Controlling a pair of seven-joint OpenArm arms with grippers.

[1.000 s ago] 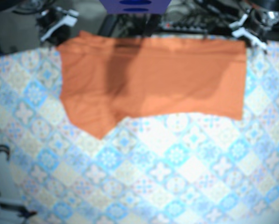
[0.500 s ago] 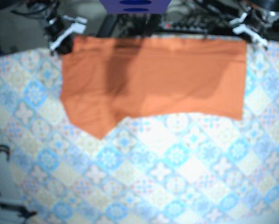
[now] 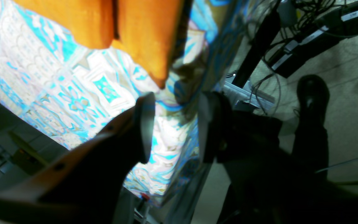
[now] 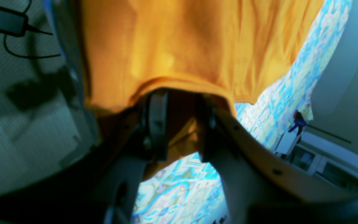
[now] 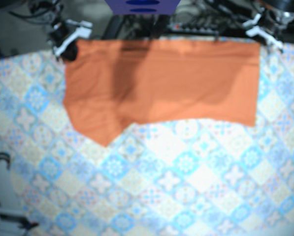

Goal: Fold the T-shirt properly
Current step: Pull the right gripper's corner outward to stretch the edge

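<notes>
An orange T-shirt (image 5: pixel 161 83) lies flat along the far side of the table, with a pointed flap hanging toward the front at its left. My right gripper (image 5: pixel 70 42) sits at the shirt's far-left corner. In the right wrist view this gripper (image 4: pixel 180 124) is open, and the shirt (image 4: pixel 182 40) edge drapes over and between its fingertips. My left gripper (image 5: pixel 260 33) hovers at the far-right corner. In the left wrist view it (image 3: pixel 176 124) is open and holds nothing, a short way from the shirt's corner (image 3: pixel 144 34).
A blue-and-white patterned tablecloth (image 5: pixel 186 172) covers the table. Cables and black equipment (image 5: pixel 196 22) crowd the area behind the far edge. The table edge drops to the floor beside my left gripper, where a dark shoe (image 3: pixel 312 93) stands.
My right gripper has moved in toward the shirt's far-left corner and now reaches it. The left gripper and the shirt have stayed nearly still.
</notes>
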